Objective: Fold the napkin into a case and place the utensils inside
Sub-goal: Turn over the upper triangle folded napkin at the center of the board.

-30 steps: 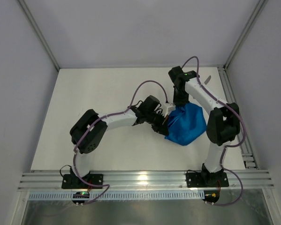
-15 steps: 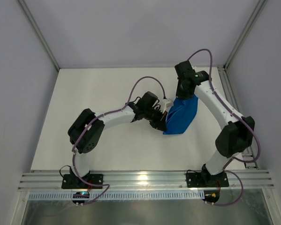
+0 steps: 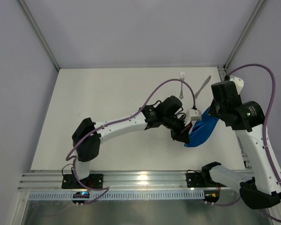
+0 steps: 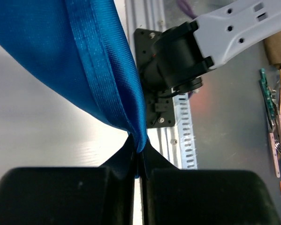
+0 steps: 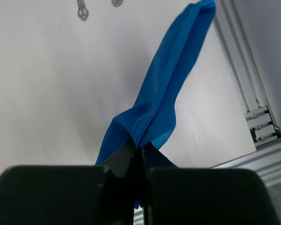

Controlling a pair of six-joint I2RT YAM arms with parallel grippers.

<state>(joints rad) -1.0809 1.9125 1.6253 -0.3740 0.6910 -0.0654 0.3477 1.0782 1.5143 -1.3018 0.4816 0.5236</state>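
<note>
The bright blue napkin (image 3: pixel 201 132) hangs bunched into a narrow band, stretched between both grippers over the table's right side. My left gripper (image 3: pixel 186 136) is shut on its lower end. In the left wrist view the napkin (image 4: pixel 84 56) runs up from the pinched hem at the left gripper (image 4: pixel 139 152). My right gripper (image 3: pixel 211 115), raised high, is shut on the upper end. In the right wrist view the right gripper (image 5: pixel 140 151) pinches a seam of the napkin (image 5: pixel 166 89). The fork (image 3: pixel 182 85) and knife (image 3: pixel 202 87) lie side by side at the back right.
An aluminium rail (image 3: pixel 230 93) runs along the table's right edge, close to the napkin. The right arm's base (image 4: pixel 175 58) and the slotted front rail (image 4: pixel 187 140) lie below the left gripper. Two utensil handle tips (image 5: pixel 84 11) show at the top of the right wrist view.
Both arms have carried the napkin up and to the right, pulling it from a loose bundle into a narrow band. The right arm rose high, uncovering the fork and knife.
</note>
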